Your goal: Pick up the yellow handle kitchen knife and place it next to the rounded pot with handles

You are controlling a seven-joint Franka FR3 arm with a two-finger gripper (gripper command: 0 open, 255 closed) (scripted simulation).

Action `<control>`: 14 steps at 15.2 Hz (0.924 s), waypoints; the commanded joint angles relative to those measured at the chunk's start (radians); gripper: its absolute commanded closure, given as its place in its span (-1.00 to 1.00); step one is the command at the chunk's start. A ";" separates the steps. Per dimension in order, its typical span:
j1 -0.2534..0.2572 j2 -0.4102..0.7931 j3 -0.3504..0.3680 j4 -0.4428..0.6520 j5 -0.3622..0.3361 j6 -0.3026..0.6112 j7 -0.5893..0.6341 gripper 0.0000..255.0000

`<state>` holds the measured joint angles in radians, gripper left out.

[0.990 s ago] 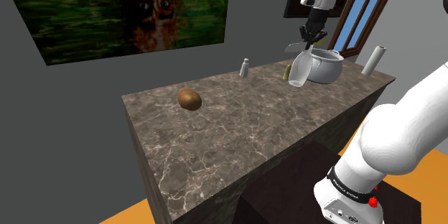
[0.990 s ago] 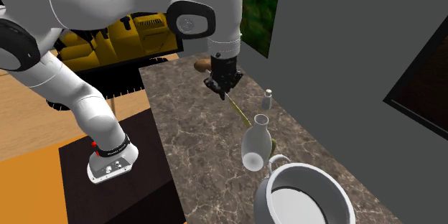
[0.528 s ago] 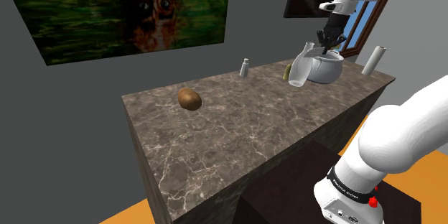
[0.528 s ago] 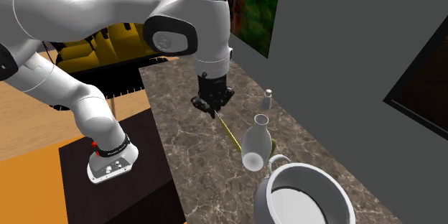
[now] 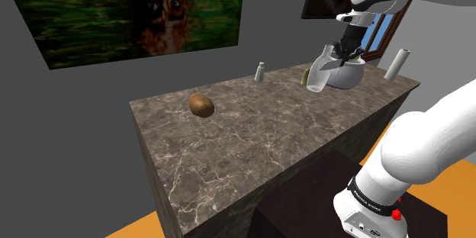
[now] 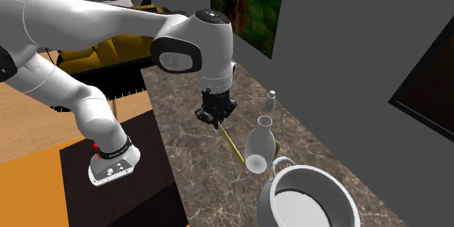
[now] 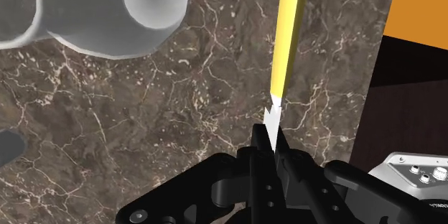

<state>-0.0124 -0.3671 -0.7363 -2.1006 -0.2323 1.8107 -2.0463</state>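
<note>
Wrist view shows the gripper (image 7: 271,147) clamped on the knife (image 7: 290,36) at its pale blade end, yellow handle jutting past the fingertips over the counter (image 7: 143,122), so pickup looks done; placing it beside the pot (image 6: 268,204), just ahead of the fingers, is left.

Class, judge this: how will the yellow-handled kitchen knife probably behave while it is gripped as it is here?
The yellow-handled kitchen knife juts out straight, so it is probably rigid and should not droop. The black fingers clasp its thin pale blade, so it may slip or pivot. Its long handle sticks far out, likely weighting that end.
</note>
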 commanded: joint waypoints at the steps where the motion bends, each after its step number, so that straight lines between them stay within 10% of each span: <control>1: -0.002 0.001 -0.005 -0.028 -0.003 0.029 0.001 1.00; 14: 0.001 0.046 -0.052 -0.167 0.001 0.210 -0.013 1.00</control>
<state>-0.0128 -0.3284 -0.7831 -2.2601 -0.2340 2.0054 -2.0564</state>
